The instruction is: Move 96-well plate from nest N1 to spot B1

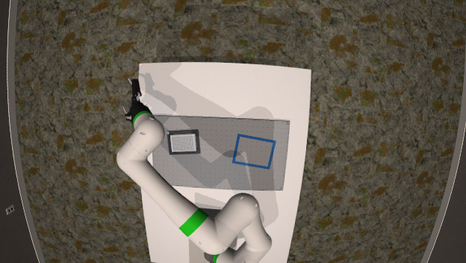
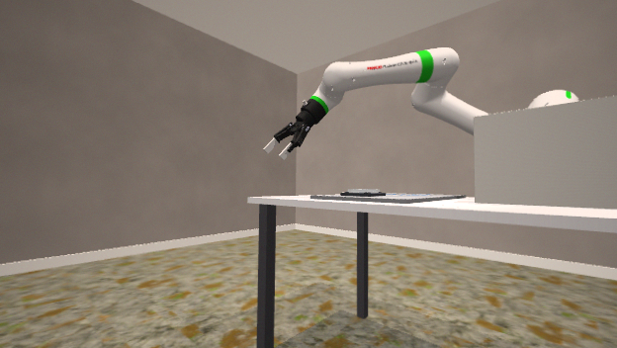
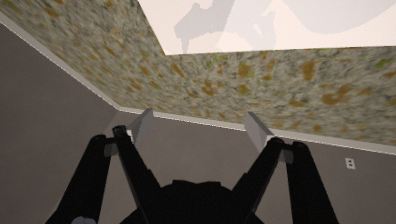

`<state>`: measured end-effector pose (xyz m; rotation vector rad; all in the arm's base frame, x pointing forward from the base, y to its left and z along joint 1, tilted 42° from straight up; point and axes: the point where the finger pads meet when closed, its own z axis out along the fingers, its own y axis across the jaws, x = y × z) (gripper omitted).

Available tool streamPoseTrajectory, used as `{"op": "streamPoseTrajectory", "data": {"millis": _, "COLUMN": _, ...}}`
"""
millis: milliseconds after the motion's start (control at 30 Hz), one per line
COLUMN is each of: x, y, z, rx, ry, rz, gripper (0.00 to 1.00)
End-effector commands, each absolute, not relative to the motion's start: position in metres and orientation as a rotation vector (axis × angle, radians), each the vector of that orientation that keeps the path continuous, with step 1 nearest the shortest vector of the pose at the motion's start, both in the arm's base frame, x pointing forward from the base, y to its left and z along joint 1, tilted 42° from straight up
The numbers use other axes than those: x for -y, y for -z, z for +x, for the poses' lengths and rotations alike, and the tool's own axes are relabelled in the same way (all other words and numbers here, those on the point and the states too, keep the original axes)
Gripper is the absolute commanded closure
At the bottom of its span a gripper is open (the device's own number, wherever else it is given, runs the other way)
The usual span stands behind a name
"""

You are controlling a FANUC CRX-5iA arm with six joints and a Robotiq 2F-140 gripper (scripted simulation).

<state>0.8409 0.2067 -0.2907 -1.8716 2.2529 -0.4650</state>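
Top view: black two-finger hand [image 1: 134, 98], spread wide and holding nothing, hangs beyond the white tabletop's [image 1: 239, 90] left edge; white 96-well plate [image 1: 183, 142] lies right and nearer.

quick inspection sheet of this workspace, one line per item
surface: white table with a grey deck mat on it
job's things: 96-well plate lies flat in its dark nest; blue taped outline has no plate in it
clutter: grey box on the table by the arm's base
grippers: gripper open, holding nothing, raised beyond the table's edge
cables: nothing seen
surroundings: patterned floor, grey walls, wall socket
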Motion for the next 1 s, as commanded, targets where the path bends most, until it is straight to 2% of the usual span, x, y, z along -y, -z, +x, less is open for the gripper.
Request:
{"op": "streamPoseTrajectory", "data": {"millis": 0, "x": -0.207, "y": 0.29, "z": 0.841, "rx": -2.252, "ry": 0.465, "rz": -1.872, "gripper": 0.0}}
{"op": "streamPoseTrajectory", "data": {"millis": 533, "x": -0.207, "y": 0.29, "z": 0.841, "rx": -2.252, "ry": 0.465, "rz": -1.872, "gripper": 0.0}}
{"op": "streamPoseTrajectory", "data": {"millis": 967, "x": -0.184, "y": 0.285, "z": 0.804, "rx": -1.922, "ry": 0.519, "rz": -2.409, "gripper": 0.0}}
